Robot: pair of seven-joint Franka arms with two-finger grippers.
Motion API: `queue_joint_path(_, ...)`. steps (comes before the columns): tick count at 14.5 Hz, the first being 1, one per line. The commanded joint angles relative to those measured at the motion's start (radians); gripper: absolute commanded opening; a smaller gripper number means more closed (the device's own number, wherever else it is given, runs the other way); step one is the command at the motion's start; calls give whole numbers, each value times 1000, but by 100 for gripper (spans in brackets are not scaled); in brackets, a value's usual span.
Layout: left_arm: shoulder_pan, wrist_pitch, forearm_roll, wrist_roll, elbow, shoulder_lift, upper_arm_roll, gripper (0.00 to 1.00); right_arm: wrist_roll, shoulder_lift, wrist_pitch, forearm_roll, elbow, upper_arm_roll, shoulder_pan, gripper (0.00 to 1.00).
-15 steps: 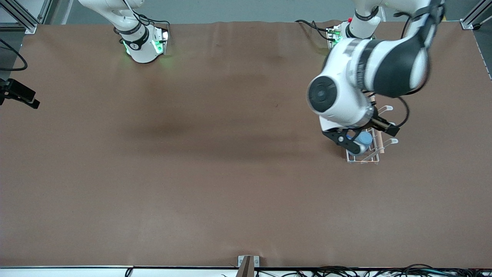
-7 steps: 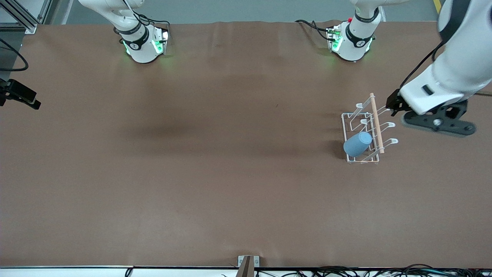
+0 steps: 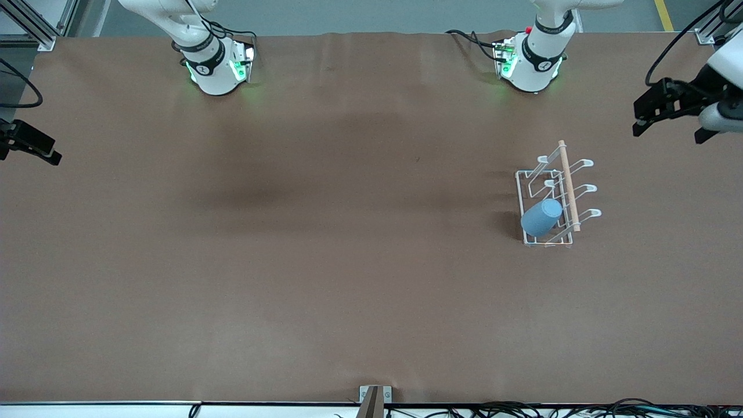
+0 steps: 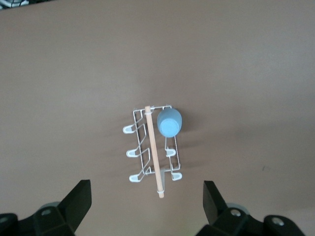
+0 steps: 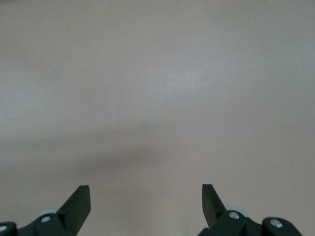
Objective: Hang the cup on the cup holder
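The blue-grey cup [image 3: 540, 217] sits tilted over a prong of the white wire cup holder [image 3: 568, 186], at the holder's end nearest the front camera, on the side toward the right arm's end. Nothing grips it. It also shows in the left wrist view [image 4: 169, 122], beside the holder's wooden rod [image 4: 153, 147]. My left gripper [image 4: 147, 196] is open and empty, high above the table and apart from the holder; in the front view its hand [image 3: 713, 119] is at the table's edge. My right gripper [image 5: 146, 196] is open and empty over bare brown table.
The two arm bases [image 3: 215, 64] [image 3: 531, 61] stand along the table's back edge. My black right gripper sticks in at the right arm's end. A metal bracket [image 3: 374, 397] and cables lie along the edge nearest the front camera.
My left gripper let go of the cup at the holder, then rose and pulled away toward the left arm's end of the table. The cup stays on the prong. The right arm waits.
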Motion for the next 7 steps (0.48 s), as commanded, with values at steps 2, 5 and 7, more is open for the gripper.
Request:
queue_joint_path(2, -17, 73, -15, -32, -159, -107, 29, 100, -4, -15, 3, 14, -17, -6, -3, 100)
queue_joint_path(5, -16, 73, -17, -64, -145, -89, 32, 100, -4, -15, 3, 14, -17, -6, -4, 100)
queue_joint_path(7, -21, 73, -12, -145, -115, -57, 32, 100, -4, -15, 1, 14, -17, -6, -4, 100)
